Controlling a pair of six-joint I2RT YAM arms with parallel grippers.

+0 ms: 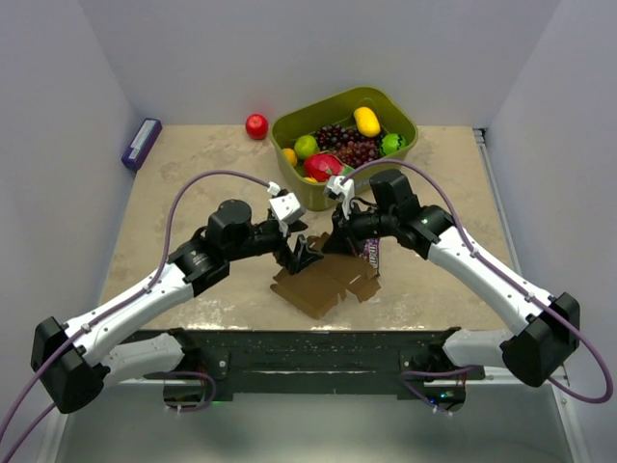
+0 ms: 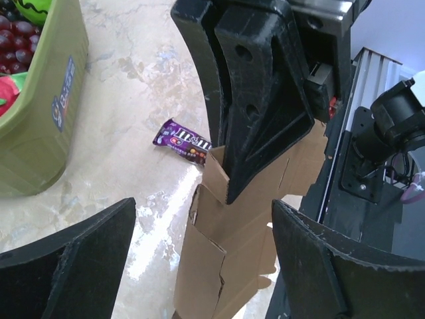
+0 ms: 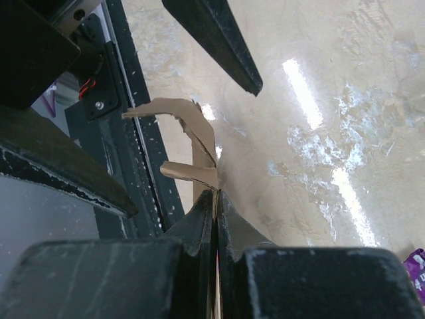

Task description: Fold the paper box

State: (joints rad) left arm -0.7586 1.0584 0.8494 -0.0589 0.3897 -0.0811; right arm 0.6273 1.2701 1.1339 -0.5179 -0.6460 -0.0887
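Brown paper box [image 1: 323,285] clamped in right tool [image 3: 216,203], left tool [image 2: 204,212] spread apart, purple M&M's packet [image 2: 182,141] nearby.

Finding: a robotics laboratory test cell, not a home or a shop.

Grounds:
- Two white-and-black arms, the left arm [image 1: 145,294] and the right arm [image 1: 482,270], are bolted to a black metal frame [image 1: 318,352] at the table's 6 o'clock edge. Purple cables [image 1: 198,178] loop along them.
- The table [image 1: 434,174] is a bare stone-patterned slab. Plain pale wall panels [image 1: 289,48] close it in at 9, 12 and 3 o'clock.
- The goods on it are an unrelated assortment. An olive-green bin [image 1: 400,116] of mixed fruit sits at 1 o'clock, one red fruit [image 1: 256,126] at 12 and a purple box [image 1: 142,143] at 10. A candy packet [image 2: 182,141] and the paper box [image 1: 323,285] lie near the centre, toward 6.
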